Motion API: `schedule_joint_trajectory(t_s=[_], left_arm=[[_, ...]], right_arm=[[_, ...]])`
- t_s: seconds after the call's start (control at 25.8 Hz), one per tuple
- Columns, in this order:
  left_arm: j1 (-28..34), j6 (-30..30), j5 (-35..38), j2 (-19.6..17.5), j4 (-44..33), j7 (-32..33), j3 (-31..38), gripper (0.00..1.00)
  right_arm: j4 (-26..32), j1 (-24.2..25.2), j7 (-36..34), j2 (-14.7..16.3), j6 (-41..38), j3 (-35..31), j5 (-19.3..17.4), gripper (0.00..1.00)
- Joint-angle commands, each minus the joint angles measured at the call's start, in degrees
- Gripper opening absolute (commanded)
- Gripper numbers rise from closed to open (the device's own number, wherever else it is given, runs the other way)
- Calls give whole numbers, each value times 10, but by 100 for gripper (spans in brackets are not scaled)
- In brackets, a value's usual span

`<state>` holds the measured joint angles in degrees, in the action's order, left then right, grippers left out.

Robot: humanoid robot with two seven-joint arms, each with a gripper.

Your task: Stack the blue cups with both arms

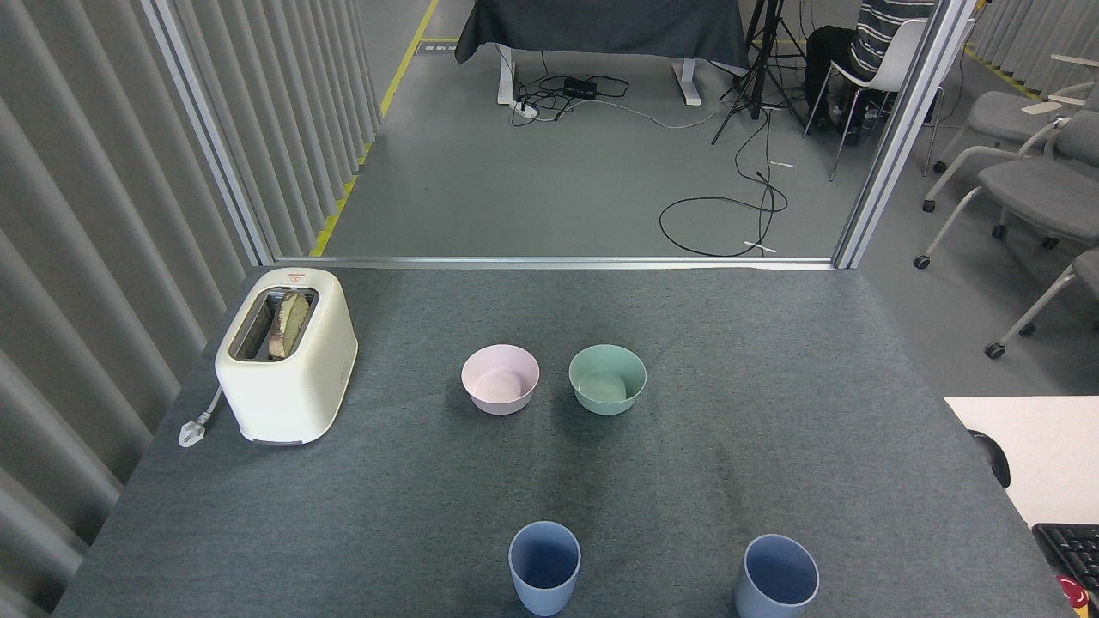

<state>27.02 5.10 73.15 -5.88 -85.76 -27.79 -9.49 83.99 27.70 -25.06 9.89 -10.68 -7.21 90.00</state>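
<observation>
Since neither gripper shows in the head view, you cannot tell how far open either stands or whether it has hold of anything. Both blue cups stand upright and apart, nearer you than the green bowl (607, 378): the left cup (544, 566) on the pink bowl's (500, 378) side, the right cup (776, 576) well off the other way. Grip one low on its wall, lift clear, lower it squarely into the other (rims matched). The right cup's base is cut off.
</observation>
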Motion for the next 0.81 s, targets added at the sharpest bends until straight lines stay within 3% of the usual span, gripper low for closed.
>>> schedule_joint_trajectory(t_s=[0.0, 0.27, 0.5, 0.77], left_arm=[[8, -2, -26, -4, -3, -2, 33, 100], [6, -2, -26, -4, -4, -2, 34, 100], [6, -2, -28, -4, -5, -2, 34, 100], [6, -1, -28, -4, -6, -2, 35, 100]], right_arm=[[-21, -43, 29, 22, -1, 4, 1, 100], [-59, -106, 46, 28, -29, 20, 6, 100], [-64, -109, 50, 37, -43, 62, 8, 100], [-65, -123, 57, 43, -43, 63, 7, 100]])
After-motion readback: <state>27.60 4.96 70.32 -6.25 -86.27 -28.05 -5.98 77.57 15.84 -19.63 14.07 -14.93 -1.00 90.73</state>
